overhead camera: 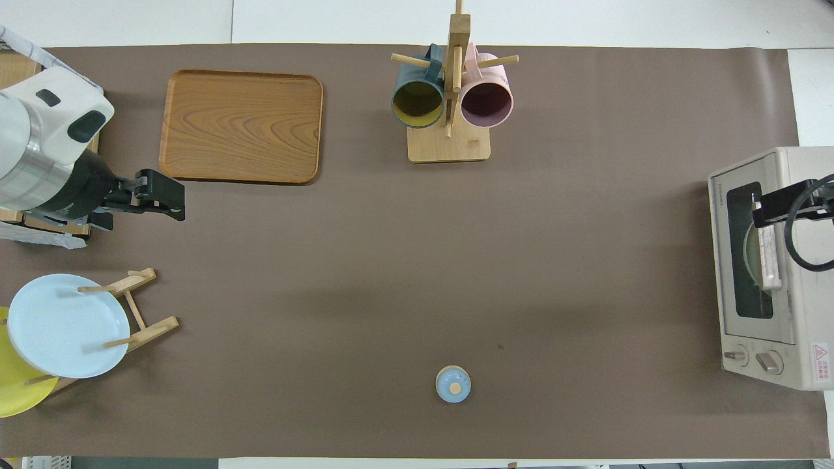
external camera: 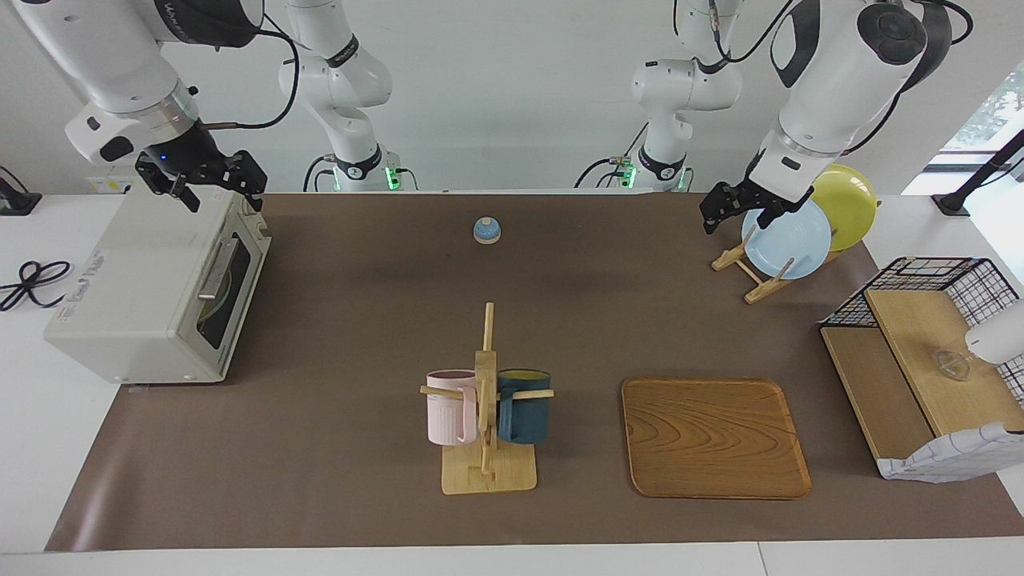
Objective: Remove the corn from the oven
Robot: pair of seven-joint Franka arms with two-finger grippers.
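The off-white oven (external camera: 136, 296) stands at the right arm's end of the table, also in the overhead view (overhead camera: 808, 312). Its dark glass door (external camera: 232, 300) is shut, with the metal bar handle (external camera: 218, 268) across it. The corn does not show; only a pale round shape sits dimly behind the glass. My right gripper (external camera: 222, 198) hangs open and empty over the oven's top front edge, above the handle; in the overhead view (overhead camera: 775, 208) it covers the door's top. My left gripper (external camera: 738, 218) is open and empty, up in the air between the plate rack (external camera: 760, 280) and the wooden tray.
A light blue plate (external camera: 788, 240) and a yellow plate (external camera: 852, 200) stand in the plate rack. A small blue knob-topped dome (external camera: 486, 230) sits near the robots. A mug tree (external camera: 486, 384) holds a pink mug and a dark blue mug. A wooden tray (external camera: 712, 436) and a wire shelf (external camera: 920, 344) lie toward the left arm's end.
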